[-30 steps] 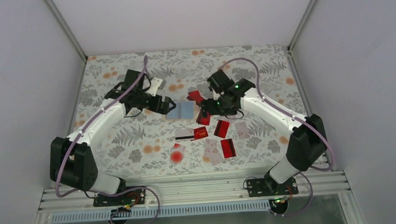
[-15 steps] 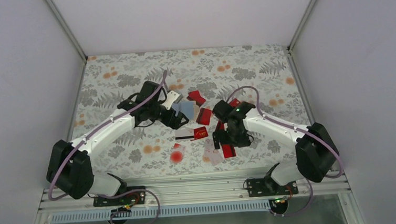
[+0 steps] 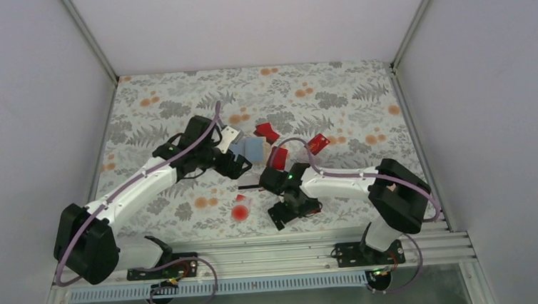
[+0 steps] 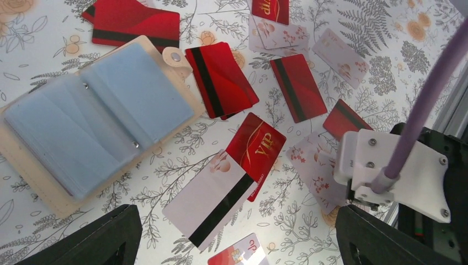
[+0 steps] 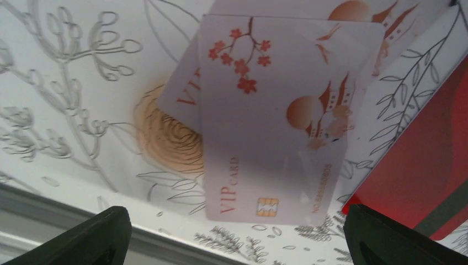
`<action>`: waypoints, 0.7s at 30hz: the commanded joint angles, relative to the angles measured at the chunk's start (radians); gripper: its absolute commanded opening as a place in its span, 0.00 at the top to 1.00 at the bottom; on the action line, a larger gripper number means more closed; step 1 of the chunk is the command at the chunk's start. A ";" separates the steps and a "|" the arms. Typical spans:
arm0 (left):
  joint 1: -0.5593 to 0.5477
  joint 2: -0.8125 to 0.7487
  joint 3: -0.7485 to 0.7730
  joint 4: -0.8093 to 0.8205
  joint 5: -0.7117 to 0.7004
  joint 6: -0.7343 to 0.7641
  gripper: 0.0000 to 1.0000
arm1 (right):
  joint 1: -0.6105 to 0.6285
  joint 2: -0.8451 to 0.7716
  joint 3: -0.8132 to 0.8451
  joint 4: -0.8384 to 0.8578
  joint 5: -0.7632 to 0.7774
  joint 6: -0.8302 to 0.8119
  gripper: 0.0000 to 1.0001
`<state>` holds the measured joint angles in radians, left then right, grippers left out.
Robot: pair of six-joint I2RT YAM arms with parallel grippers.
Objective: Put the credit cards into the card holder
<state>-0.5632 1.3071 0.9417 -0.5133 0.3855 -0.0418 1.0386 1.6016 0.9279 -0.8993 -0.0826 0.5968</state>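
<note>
Right end effector [image 5: 236,210] wide over pale card [image 5: 270,110], left end effector [image 4: 236,212] wide near card holder [image 4: 94,116]

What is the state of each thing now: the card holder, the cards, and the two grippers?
card holder: unfolded, blue lining up, no card seen inside.
credit cards: lying loose on the table, outside the holder.
white striped card: stripe side up.
pale VIP card: printed side up, lying over another pale card.
left gripper: open, holding nothing.
right gripper: open, low over the pale VIP card, holding nothing.
</note>
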 commanded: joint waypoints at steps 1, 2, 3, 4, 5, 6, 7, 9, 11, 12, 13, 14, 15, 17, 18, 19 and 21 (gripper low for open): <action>-0.002 -0.034 -0.022 0.001 -0.018 -0.012 0.12 | 0.014 0.017 -0.015 0.053 0.088 -0.046 0.03; -0.001 -0.037 -0.025 -0.002 -0.018 -0.012 0.12 | 0.014 0.019 -0.017 0.062 0.092 -0.049 0.04; -0.002 -0.040 -0.027 -0.002 -0.020 -0.012 0.12 | 0.015 0.021 -0.022 0.074 0.092 -0.053 0.04; -0.002 -0.041 -0.029 -0.003 -0.020 -0.012 0.12 | 0.013 0.021 -0.026 0.084 0.093 -0.054 0.05; -0.001 -0.042 -0.028 -0.004 -0.020 -0.011 0.13 | 0.010 0.022 -0.033 0.094 0.090 -0.057 0.06; -0.002 -0.042 -0.028 -0.006 -0.022 -0.010 0.13 | 0.007 0.025 -0.037 0.103 0.083 -0.060 0.07; -0.001 -0.042 -0.026 -0.007 -0.023 -0.009 0.13 | 0.004 0.028 -0.041 0.112 0.075 -0.064 0.08; -0.001 -0.038 -0.025 -0.009 -0.023 -0.009 0.14 | -0.001 0.033 -0.053 0.127 0.062 -0.065 0.09; -0.001 -0.033 -0.022 -0.008 -0.023 -0.009 0.14 | -0.008 0.031 -0.071 0.142 0.052 -0.063 0.09; -0.001 -0.031 -0.021 -0.008 -0.022 -0.010 0.14 | -0.018 0.030 -0.083 0.151 0.042 -0.062 0.10; -0.002 -0.029 -0.021 -0.007 -0.020 -0.010 0.14 | -0.028 0.029 -0.093 0.158 0.031 -0.061 0.12; -0.001 -0.027 -0.020 -0.007 -0.019 -0.011 0.15 | -0.033 0.029 -0.101 0.162 0.023 -0.058 0.13; -0.002 -0.025 -0.020 -0.007 -0.018 -0.009 0.15 | -0.039 0.030 -0.108 0.162 0.022 -0.057 0.14; -0.001 -0.023 -0.019 -0.007 -0.019 -0.008 0.15 | -0.044 0.033 -0.119 0.166 0.012 -0.057 0.19; -0.001 -0.019 -0.017 -0.007 -0.018 -0.007 0.15 | -0.045 0.034 -0.123 0.169 0.006 -0.057 0.21; -0.003 -0.015 -0.017 -0.007 -0.018 -0.006 0.16 | -0.046 0.038 -0.130 0.170 0.000 -0.057 0.24; -0.001 -0.013 -0.016 -0.005 -0.018 -0.006 0.16 | -0.046 0.050 -0.138 0.163 0.002 -0.056 0.29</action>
<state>-0.5632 1.2884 0.9249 -0.5144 0.3698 -0.0452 1.0039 1.5986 0.8566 -0.7818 -0.0422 0.5377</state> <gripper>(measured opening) 0.845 0.745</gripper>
